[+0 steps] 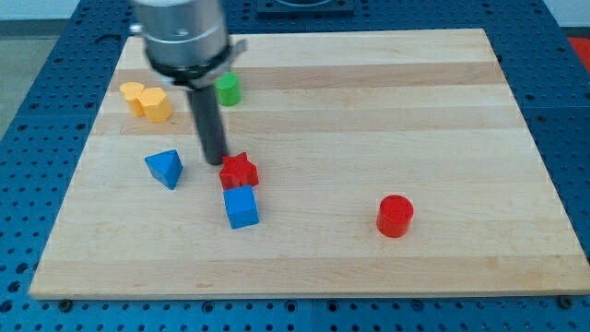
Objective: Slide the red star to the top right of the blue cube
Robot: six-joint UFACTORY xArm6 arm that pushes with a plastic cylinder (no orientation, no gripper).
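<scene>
Since the red star (239,171) sits touching the blue cube (241,207) directly above it, the bare, gripperless tip (215,162), at the star's left, should push gently rightward.

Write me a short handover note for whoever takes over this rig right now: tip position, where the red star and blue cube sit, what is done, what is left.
My tip is down at the board, at the red star's left edge; contact cannot be confirmed.
The red star sits directly above the blue cube in the view, close to or touching it.
Done: the star is already at the cube's top side.
Left: probably a short push toward the view's right, so the star ends at the cube's top right.
Nearby: blue triangular block to the left; red cylinder far right; green block and yellow blocks near the top.
</scene>
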